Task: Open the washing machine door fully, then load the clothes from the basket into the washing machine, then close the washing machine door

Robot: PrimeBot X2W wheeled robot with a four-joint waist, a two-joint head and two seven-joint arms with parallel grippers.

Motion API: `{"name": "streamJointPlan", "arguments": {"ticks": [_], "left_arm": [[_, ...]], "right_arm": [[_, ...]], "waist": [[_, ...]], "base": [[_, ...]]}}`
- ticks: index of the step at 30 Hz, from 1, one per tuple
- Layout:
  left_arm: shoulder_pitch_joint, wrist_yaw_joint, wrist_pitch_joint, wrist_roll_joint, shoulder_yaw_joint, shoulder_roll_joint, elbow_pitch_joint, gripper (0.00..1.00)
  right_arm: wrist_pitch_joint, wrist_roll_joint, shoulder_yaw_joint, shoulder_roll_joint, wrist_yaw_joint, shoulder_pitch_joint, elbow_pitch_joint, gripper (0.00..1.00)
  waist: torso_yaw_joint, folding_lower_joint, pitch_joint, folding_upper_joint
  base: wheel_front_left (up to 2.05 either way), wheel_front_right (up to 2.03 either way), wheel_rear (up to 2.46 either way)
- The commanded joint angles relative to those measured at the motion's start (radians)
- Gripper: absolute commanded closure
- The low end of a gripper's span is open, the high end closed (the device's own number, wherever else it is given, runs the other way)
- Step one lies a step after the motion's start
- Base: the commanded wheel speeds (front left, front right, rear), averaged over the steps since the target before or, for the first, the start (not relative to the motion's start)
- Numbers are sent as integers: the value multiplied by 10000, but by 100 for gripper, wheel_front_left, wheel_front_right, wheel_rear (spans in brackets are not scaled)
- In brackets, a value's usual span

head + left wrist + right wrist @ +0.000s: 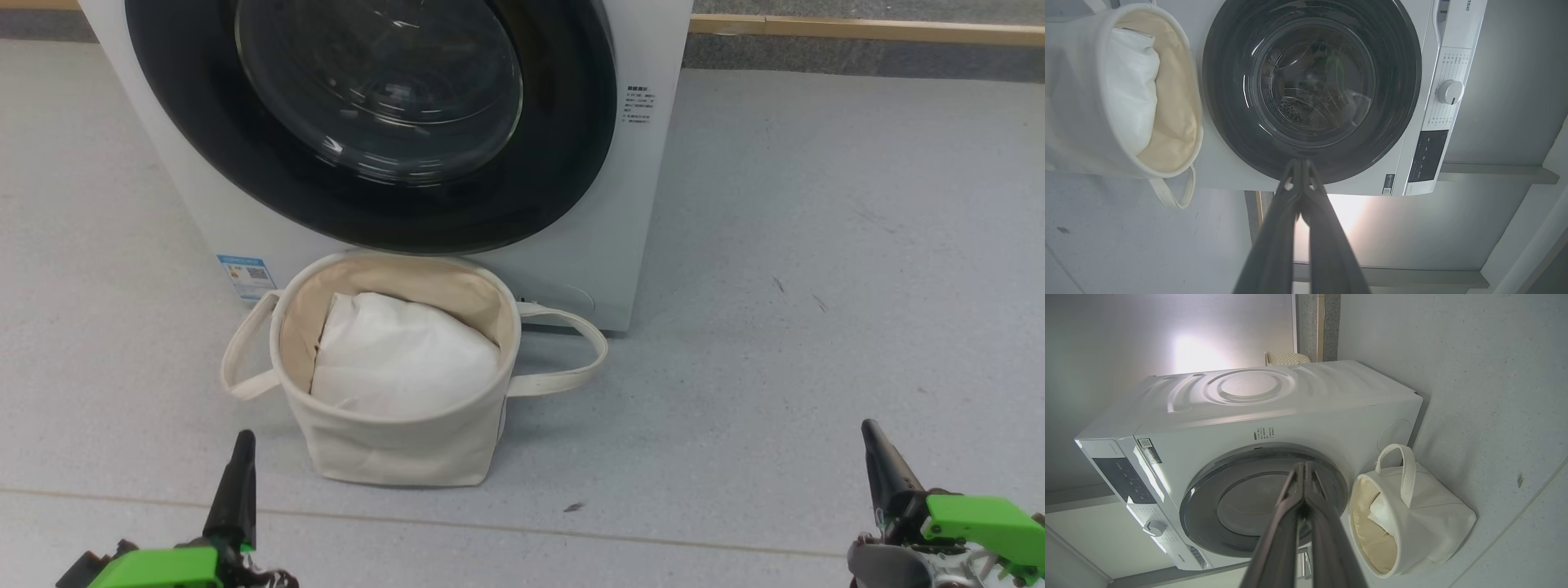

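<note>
Down low and closest to me, the left end effector [239,478] has its two dark fingers pressed together with nothing between them. The right end effector [880,461] is clenched and empty in the same way. Both hang above the grey floor [816,286] with their tips pointing forward.

Just ahead of the left end effector, a little toward the right one, the basket [392,449] stands upright on the floor, mouth up, with a loop handle [571,359] drooping at each side. It holds a plump piece of plain white padding [400,351] that takes up most of the opening. I cannot tell whether the clothes lie under that padding or have gone elsewhere.

Beyond the basket and touching or nearly touching its far rim is the washing machine [641,204], with a small blue label [247,276] low on its front. The washing machine door [563,188] looks closed flat against the front, its glass bowl [384,82] bulging toward the end effectors. The glass is too dark and reflective to show what is in the drum.

I judge the left arm the nearer one for the door: it is almost straight ahead of that end effector, over the basket. From the right one it is well off to the inner side.
</note>
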Motion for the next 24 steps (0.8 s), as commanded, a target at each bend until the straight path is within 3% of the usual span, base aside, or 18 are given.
{"name": "streamJointPlan", "arguments": {"ticks": [1, 24], "left_arm": [[-432, -67, 80, -30, 350, 83, -369, 100], [-432, -67, 80, -31, 350, 83, -370, 100]], "right_arm": [[82, 56, 193, -106, 0, -465, -358, 100], [82, 56, 193, -106, 0, -465, -358, 100]], "waist": [[1, 0, 0, 0], [1, 0, 0, 0]], "base": [[0, 0, 0], [0, 0, 0]]}}
